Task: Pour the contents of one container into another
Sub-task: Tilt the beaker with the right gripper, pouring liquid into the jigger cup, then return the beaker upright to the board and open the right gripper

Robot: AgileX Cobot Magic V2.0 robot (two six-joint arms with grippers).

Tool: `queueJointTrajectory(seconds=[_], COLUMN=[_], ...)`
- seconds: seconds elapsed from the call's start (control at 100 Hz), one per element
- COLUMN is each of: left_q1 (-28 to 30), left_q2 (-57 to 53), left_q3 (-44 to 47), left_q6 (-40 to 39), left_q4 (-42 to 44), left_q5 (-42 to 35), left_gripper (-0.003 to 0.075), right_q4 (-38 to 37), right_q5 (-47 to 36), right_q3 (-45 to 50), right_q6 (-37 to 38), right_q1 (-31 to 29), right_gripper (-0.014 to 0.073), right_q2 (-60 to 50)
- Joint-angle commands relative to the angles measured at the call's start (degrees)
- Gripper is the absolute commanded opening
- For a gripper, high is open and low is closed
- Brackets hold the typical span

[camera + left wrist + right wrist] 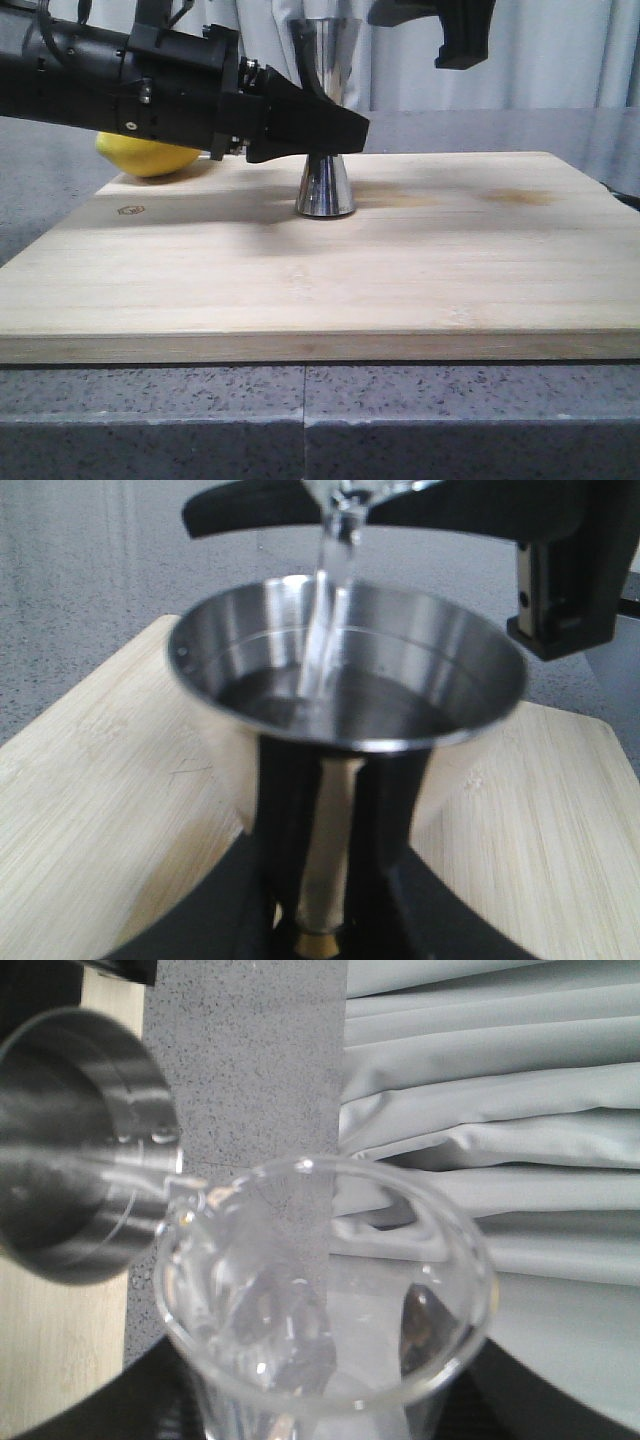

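The slick, top-heavy steel jigger (325,150) stands mid-board, left gripper (335,130) clamping its waist, while the right gripper (320,1400), apparently clasping the fragile glass beaker (325,1300), tips water in.

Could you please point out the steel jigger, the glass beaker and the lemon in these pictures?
steel jigger (325,190): front view, on its lower cone, standing on the board.
glass beaker (320,1290): right wrist view, on its clear inner wall below the rim.
lemon (150,157): front view, on the yellow skin showing under the left arm.
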Motion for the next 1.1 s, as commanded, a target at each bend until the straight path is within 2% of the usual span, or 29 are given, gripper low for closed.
queueJointTrajectory(seconds=[0.0,0.22,0.39,0.68,0.86,1.09], left_q1=[-0.50,-0.50,-0.50,-0.50,-0.50,-0.50], left_q2=[-2.38,-2.38,-2.38,-2.38,-2.38,-2.38], left_q3=[-1.51,-1.51,-1.51,-1.51,-1.51,-1.51], left_q6=[-0.01,-0.01,-0.01,-0.01,-0.01,-0.01], left_q4=[-4.36,-4.36,-4.36,-4.36,-4.36,-4.36], left_q5=[3.38,3.38,3.38,3.38,3.38,3.38], left_gripper=[0.0062,0.0062,0.0062,0.0062,0.0062,0.0062], right_q4=[-2.13,-0.49,0.03,0.03,0.03,0.14], right_q5=[-0.92,-0.96,-0.36,0.80,-1.03,-12.31], right_q3=[-2.21,-2.21,-2.21,-2.21,-1.67,4.18], right_q6=[-0.18,2.86,14.49,29.41,44.89,58.35], right_q1=[0.12,0.12,0.12,-0.65,-6.11,-15.89], right_gripper=[0.0279,0.0279,0.0279,0.0279,0.0279,0.0279], right_q2=[-1.79,-1.79,-1.79,-1.97,-3.12,-7.41])
